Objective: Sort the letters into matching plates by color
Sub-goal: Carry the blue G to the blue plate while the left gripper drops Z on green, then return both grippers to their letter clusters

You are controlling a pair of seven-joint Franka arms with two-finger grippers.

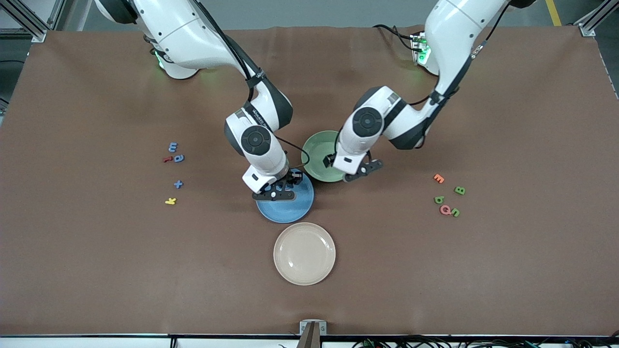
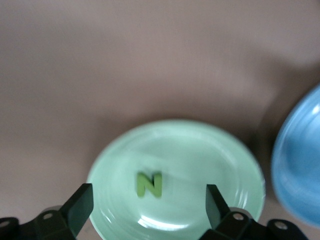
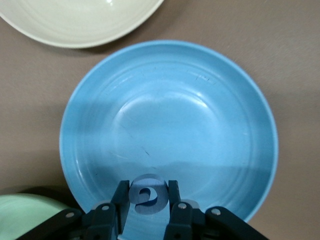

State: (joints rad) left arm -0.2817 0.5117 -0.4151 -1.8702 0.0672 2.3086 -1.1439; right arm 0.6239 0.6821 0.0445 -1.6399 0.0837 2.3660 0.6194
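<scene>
My right gripper [image 1: 274, 193] hangs over the blue plate [image 1: 292, 209] and is shut on a blue letter G [image 3: 147, 194], which is pinched between its fingers just above the plate's rim [image 3: 200, 115]. My left gripper [image 2: 148, 204] stands open over the pale green plate [image 2: 200, 155]. A green N [image 2: 149, 184] lies flat in that plate, apart from both fingers. In the front view the left gripper [image 1: 361, 172] covers part of the green plate [image 1: 316, 154]. Three blue letters [image 1: 178, 183] lie toward the right arm's end of the table. Three green letters [image 1: 460, 190] lie toward the left arm's end.
A cream-pink plate [image 1: 304, 253] sits nearer the front camera than the blue one. Red [image 1: 167, 159] and yellow [image 1: 170, 201] letters lie among the blue ones. Orange [image 1: 438, 178] and pink [image 1: 445, 210] letters lie among the green ones.
</scene>
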